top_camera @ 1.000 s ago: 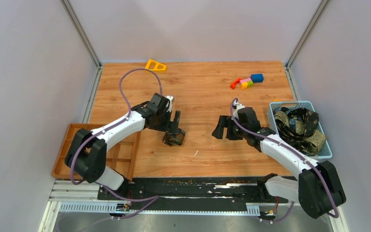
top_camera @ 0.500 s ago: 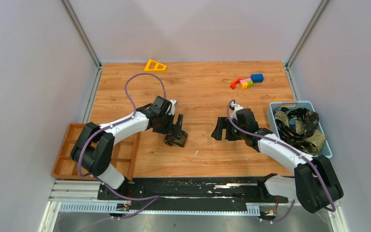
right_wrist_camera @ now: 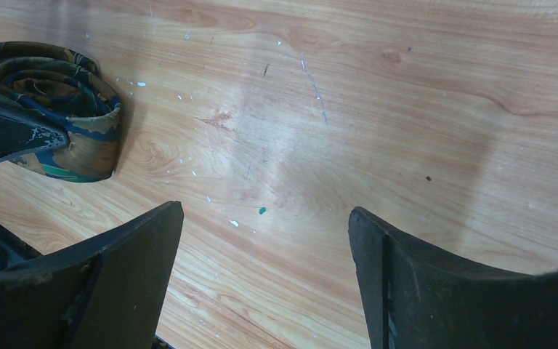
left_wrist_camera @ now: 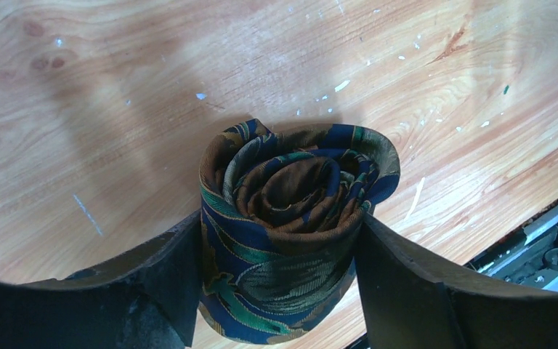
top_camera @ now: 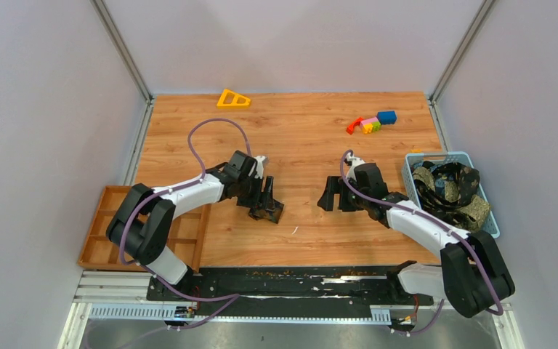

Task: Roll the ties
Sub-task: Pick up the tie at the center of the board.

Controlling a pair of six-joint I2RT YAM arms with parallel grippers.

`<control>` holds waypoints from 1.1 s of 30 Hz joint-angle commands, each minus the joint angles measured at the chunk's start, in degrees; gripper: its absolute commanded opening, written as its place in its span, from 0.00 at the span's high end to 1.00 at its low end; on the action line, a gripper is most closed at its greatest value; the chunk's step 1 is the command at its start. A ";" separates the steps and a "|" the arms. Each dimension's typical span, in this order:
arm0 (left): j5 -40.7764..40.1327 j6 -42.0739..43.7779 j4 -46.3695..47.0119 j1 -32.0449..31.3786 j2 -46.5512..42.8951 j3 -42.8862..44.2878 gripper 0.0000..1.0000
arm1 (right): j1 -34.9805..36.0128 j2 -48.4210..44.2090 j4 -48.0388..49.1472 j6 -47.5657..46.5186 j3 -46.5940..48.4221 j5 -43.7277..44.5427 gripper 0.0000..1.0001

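Observation:
My left gripper (top_camera: 266, 209) is closing on a rolled tie (left_wrist_camera: 290, 218), a tight coil of dark blue, brown, teal and gold fabric between both fingers just above the wooden table (top_camera: 312, 145). The roll also shows at the left of the right wrist view (right_wrist_camera: 58, 109). My right gripper (top_camera: 328, 198) is open and empty over bare wood, to the right of the roll, and its fingers (right_wrist_camera: 123, 269) stand wide apart. Several unrolled ties (top_camera: 447, 187) lie heaped in the blue basket (top_camera: 490, 231) at the right.
An orange compartment tray (top_camera: 98, 225) sits at the table's left front edge. Small colourful toy blocks (top_camera: 370, 122) lie at the back right, and a yellow triangular piece (top_camera: 234, 98) at the back. A black rail (top_camera: 290, 280) runs along the near edge.
My left gripper has shifted slightly right and toward the near edge with the rolled tie in it. The right gripper has barely moved.

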 commanded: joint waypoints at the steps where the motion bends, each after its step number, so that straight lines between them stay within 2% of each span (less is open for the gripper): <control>1: -0.37 -0.63 -0.34 0.30 0.86 -2.62 0.29 | -0.06 0.63 3.02 -0.78 -0.10 0.56 0.14; 8: 1.21 -1.03 0.76 0.30 1.18 -2.73 0.45 | -0.13 1.99 4.38 -0.50 -0.53 0.51 0.14; 21: 2.74 -2.52 -1.95 0.79 -3.50 -0.06 0.63 | -0.06 4.84 6.46 -0.63 -0.70 0.09 0.16; 28: 0.52 -1.62 -8.00 2.60 -9.39 2.54 0.65 | -0.10 5.31 6.64 -0.76 -0.59 -0.11 0.16; 33: -0.81 0.08 -12.85 6.54 -14.49 4.11 0.67 | -0.16 5.26 6.89 -0.89 -0.71 -0.36 0.16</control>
